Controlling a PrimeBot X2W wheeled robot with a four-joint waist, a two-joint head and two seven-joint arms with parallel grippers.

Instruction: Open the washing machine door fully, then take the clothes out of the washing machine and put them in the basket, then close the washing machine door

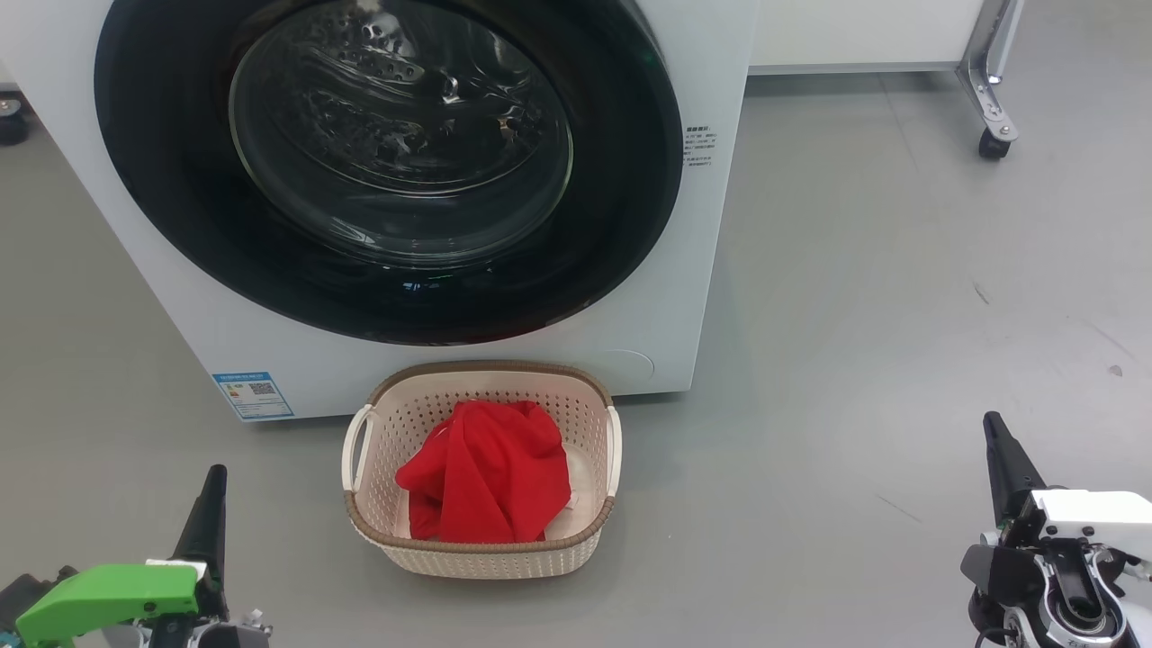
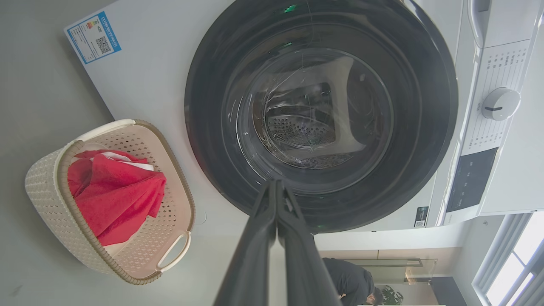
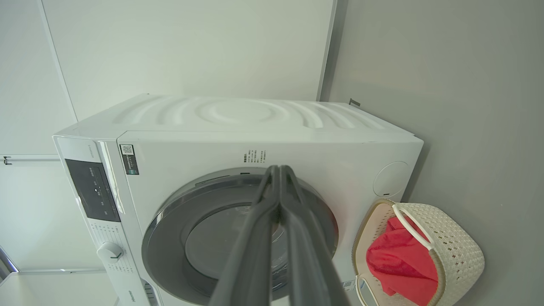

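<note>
- The washing machine door (image 1: 387, 171) sat shut, barring the drum.
- The basket (image 1: 490, 367) stood just before the washing machine (image 1: 670, 306), its top open.
- Grey floor (image 1: 900, 360) on either side gave passing room.

We note the washing machine door (image 1: 400, 135) shut, black and glossy, on the white washing machine (image 1: 297, 369). The clothes (image 1: 490, 472), a crumpled red heap, lie in the cream basket (image 1: 486, 553), upright on the floor just near of it.
</note>
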